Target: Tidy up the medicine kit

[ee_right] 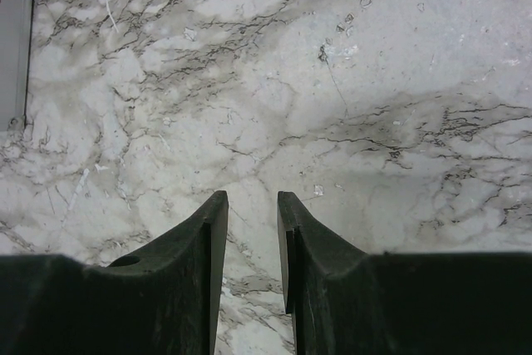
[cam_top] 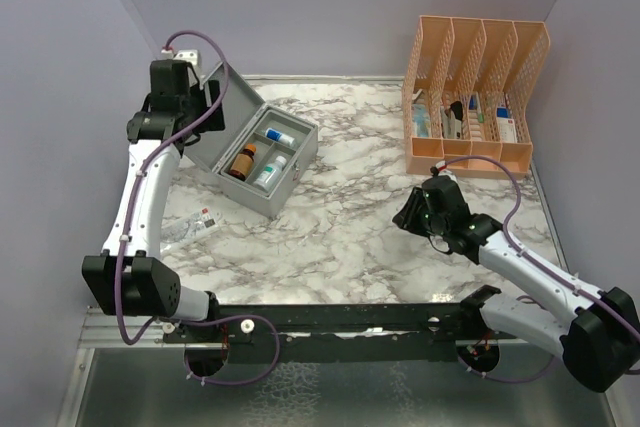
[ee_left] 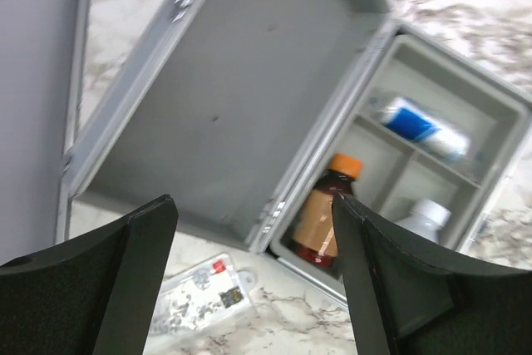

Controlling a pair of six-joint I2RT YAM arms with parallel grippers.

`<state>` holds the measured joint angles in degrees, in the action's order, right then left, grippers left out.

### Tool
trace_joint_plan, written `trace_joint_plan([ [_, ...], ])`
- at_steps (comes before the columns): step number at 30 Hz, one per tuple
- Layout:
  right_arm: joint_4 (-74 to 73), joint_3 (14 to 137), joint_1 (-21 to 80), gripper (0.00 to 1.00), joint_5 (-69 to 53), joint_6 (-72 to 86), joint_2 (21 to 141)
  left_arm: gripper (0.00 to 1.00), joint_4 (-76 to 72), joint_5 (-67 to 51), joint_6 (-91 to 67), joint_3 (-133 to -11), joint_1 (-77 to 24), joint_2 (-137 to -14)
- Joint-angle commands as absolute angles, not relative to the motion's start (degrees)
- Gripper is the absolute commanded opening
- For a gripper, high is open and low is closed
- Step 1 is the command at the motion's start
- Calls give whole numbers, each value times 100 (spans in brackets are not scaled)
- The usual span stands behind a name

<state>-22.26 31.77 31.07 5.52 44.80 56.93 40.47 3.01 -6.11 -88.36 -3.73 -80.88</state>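
Observation:
The medicine kit (cam_top: 245, 197) is a grey metal case at the back left of the marble table, its lid (ee_left: 241, 81) swung open to the left. Its divided tray holds a brown bottle with an orange cap (ee_left: 326, 220), a white bottle (ee_left: 426, 218) and a blue-and-white item (ee_left: 420, 125). My left gripper (ee_left: 252, 201) hangs above the lid's near edge, open wide with nothing between its fingers. My right gripper (ee_right: 252, 197) hovers low over bare marble at centre right (cam_top: 405, 215), its jaws a narrow gap apart and empty.
A clear flat packet (cam_top: 190, 228) lies on the table in front of the case, also below my left gripper (ee_left: 199, 297). A peach slotted organizer (cam_top: 475, 97) with several items stands at the back right. Purple walls close in the left, back and right.

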Motion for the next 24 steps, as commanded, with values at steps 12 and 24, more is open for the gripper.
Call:
trace_joint_plan([
  [12, -2052, 3319, 3129, 31, 368, 4602, 5748, 69, 3496, 166, -1569, -8629, 1373, -7904],
  [24, -1941, 3151, 3129, 31, 323, 4639, 5722, 84, 3337, -1182, -1565, -8961, 1793, -8699],
])
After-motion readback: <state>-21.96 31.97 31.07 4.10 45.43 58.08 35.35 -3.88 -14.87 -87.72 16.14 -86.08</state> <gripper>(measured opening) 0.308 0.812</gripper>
